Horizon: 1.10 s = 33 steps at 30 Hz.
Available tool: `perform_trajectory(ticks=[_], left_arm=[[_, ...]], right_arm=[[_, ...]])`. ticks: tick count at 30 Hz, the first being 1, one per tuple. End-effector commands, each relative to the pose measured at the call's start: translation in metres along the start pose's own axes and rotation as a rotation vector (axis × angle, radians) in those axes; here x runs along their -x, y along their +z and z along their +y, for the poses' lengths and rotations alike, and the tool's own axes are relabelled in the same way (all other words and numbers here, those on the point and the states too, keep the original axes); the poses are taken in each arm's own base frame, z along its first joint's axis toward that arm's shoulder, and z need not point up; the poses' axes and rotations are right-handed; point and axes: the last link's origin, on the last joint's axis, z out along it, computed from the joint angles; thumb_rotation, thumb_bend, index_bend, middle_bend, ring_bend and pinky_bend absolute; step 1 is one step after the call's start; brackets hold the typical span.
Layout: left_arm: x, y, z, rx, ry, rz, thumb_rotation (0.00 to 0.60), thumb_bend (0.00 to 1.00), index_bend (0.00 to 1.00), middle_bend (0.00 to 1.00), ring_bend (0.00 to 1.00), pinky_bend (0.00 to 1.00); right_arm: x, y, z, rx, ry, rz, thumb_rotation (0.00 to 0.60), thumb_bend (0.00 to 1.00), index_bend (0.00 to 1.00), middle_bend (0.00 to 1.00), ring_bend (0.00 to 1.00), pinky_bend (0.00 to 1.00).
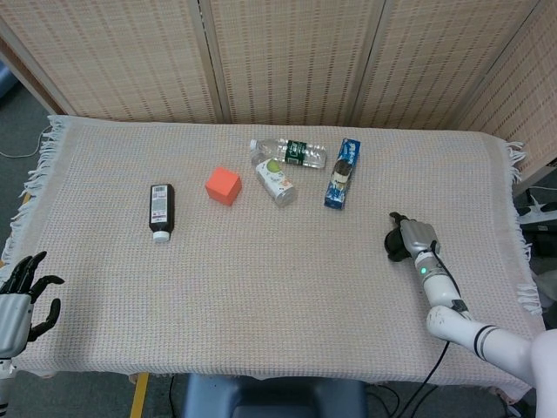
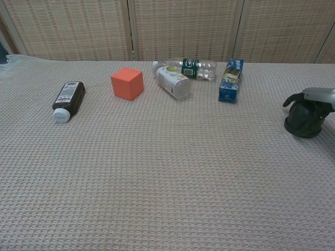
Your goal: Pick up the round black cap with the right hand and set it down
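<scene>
While the round black cap point(image 2: 302, 121) sits near the right edge of the tabletop point(image 1: 261, 261), my right hand point(image 1: 412, 237) lies over the top of it, dark fingers point(image 2: 291, 99) curled down around its sides. I judge this the grasping step, cap apparently down on the cloth (though whether it has left the surface I cannot tell from either view). Next I need a firm, even hold, a straight lift and a gentle set-down. Well apart, toward the far edge, lie a blue carton point(image 1: 342, 173) and two bottles. My left hand point(image 1: 19, 300) hangs off the near left corner, spread and holding nothing.
</scene>
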Motion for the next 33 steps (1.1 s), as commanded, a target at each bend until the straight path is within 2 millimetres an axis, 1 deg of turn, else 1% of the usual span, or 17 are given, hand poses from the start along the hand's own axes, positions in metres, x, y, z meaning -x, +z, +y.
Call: perform_trajectory(ticks=[1,4,6,8,10,14,18,24,26,28,31,33], left_arm=[[0.000,0.000,0.000,-0.001,0.000,0.002,0.600,0.48,0.37,0.06,0.07,0.31],[0.000,0.000,0.000,-0.002,0.000,0.003,0.600,0.48,0.38,0.06,0.07,0.31],[0.000,0.000,0.000,-0.002,0.003,0.003,0.600,0.48,0.38,0.06,0.07,0.31],[0.000,0.000,0.000,-0.002,0.003,0.003,0.600,0.48,0.38,0.06,0.07,0.31],[0.000,0.000,0.000,-0.003,0.004,0.003,0.600,0.48,0.38,0.06,0.07,0.31],[0.000,0.000,0.000,-0.004,0.004,0.002,0.600,0.48,0.38,0.06,0.07,0.31],[-0.001,0.000,-0.001,-0.007,0.013,0.005,0.600,0.48,0.38,0.06,0.07,0.31],[-0.004,0.000,-0.003,-0.023,0.007,0.018,0.600,0.48,0.37,0.06,0.07,0.31],[-0.005,-0.001,-0.003,-0.024,0.007,0.018,0.600,0.48,0.37,0.06,0.07,0.31],[-0.004,-0.001,-0.003,-0.023,0.009,0.015,0.600,0.48,0.37,0.06,0.07,0.31],[-0.004,-0.001,-0.002,-0.019,0.014,0.007,0.600,0.48,0.38,0.06,0.07,0.31],[-0.003,0.000,-0.002,-0.020,0.015,0.005,0.600,0.48,0.38,0.06,0.07,0.31]], right_arm=[[0.000,-0.001,0.001,0.003,0.000,0.007,0.600,0.22,0.44,0.43,0.49,0.65],[-0.001,-0.004,0.002,0.009,0.005,0.032,0.600,0.26,0.58,0.53,0.60,0.76],[-0.002,-0.006,0.003,0.014,0.002,0.048,0.600,0.31,0.68,0.61,0.67,0.85],[-0.003,-0.008,0.003,0.017,-0.002,0.073,0.600,0.35,0.73,0.64,0.70,0.92],[-0.004,-0.012,0.001,0.003,-0.008,0.111,0.600,0.39,0.75,0.66,0.72,0.95],[-0.009,-0.027,-0.013,-0.108,0.058,0.210,0.600,0.41,0.79,0.66,0.72,0.96],[-0.009,-0.055,-0.029,-0.295,0.144,0.308,0.600,0.41,0.79,0.66,0.72,0.96],[-0.008,-0.092,-0.041,-0.478,0.154,0.413,0.600,0.41,0.80,0.66,0.72,0.96],[-0.009,-0.098,-0.042,-0.515,0.158,0.445,0.600,0.41,0.80,0.67,0.73,0.96],[-0.011,-0.099,-0.038,-0.515,0.138,0.475,0.600,0.41,0.81,0.67,0.73,0.96],[-0.015,-0.096,-0.028,-0.425,0.073,0.455,0.600,0.41,0.81,0.67,0.73,0.96],[-0.018,-0.095,-0.019,-0.330,0.008,0.417,0.600,0.41,0.81,0.67,0.73,0.96]])
